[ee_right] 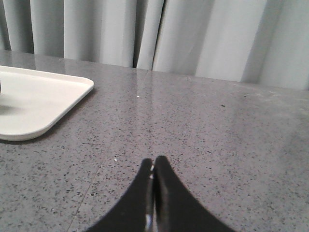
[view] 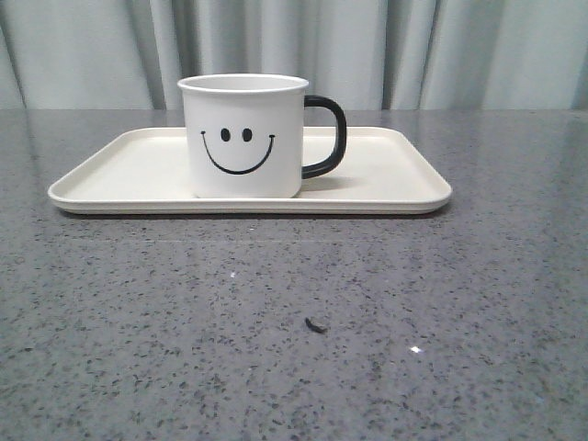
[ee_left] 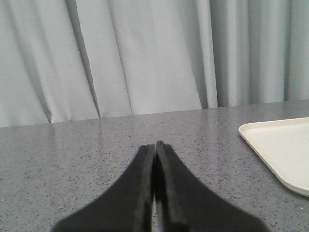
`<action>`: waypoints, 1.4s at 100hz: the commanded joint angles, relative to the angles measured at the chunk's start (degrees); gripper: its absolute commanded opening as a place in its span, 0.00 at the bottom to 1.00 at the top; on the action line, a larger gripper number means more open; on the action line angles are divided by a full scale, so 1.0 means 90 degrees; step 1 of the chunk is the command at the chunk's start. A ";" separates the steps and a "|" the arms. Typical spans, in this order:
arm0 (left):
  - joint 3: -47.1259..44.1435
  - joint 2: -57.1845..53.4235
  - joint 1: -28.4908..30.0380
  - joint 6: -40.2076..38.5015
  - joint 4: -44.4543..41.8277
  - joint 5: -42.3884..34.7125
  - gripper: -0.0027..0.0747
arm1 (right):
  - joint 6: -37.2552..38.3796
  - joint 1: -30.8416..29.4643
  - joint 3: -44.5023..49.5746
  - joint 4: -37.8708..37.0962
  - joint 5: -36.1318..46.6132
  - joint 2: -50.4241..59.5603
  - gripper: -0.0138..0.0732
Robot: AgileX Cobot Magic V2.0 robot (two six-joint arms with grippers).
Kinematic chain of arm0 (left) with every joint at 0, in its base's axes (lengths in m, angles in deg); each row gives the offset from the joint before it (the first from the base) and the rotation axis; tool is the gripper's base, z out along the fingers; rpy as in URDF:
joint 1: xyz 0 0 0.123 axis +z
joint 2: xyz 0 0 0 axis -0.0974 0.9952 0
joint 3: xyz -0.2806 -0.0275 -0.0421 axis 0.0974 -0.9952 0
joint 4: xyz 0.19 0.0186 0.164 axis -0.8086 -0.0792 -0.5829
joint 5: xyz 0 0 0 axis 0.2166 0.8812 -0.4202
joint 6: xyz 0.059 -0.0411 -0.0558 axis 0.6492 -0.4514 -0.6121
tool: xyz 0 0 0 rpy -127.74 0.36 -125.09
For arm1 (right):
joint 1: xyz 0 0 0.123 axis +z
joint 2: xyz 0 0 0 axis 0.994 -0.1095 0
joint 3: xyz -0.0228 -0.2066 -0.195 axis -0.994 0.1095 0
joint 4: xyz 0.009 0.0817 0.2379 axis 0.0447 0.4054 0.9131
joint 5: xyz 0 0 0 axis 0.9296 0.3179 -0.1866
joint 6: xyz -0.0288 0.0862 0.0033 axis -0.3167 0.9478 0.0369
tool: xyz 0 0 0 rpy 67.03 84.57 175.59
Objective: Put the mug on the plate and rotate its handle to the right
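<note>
The table [view: 294,349] is grey speckled stone, backed by a pale curtain [view: 413,46] at 12 o'clock. On it, toward 12 o'clock in the front view, lies the plate [view: 386,179], flat and long side on to the camera. The mug [view: 243,138] stands upright on the plate, a little toward 9 o'clock of its middle, smiley face to the camera. Its handle [view: 329,138] points to 3 o'clock. A small dark speck [view: 315,325] lies on the table at 6 o'clock of the plate, well apart from it. The left gripper [ee_left: 154,150] has its fingers pressed together, holding nothing, above bare table beside a plate corner. The right gripper [ee_right: 153,164] is likewise pressed together and empty, near the plate's other end.
</note>
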 commanded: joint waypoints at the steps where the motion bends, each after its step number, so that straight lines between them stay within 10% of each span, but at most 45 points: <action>1: -0.0014 -0.0207 -0.0021 -0.0052 0.0018 -0.0504 0.01 | 0.0012 -0.0008 -0.0010 -0.0089 0.0412 0.0088 0.05; 140: -0.0014 -0.0207 -0.0021 -0.0052 0.0018 -0.0504 0.01 | -0.0185 -0.0008 -0.0010 -0.0089 0.0795 0.0088 0.05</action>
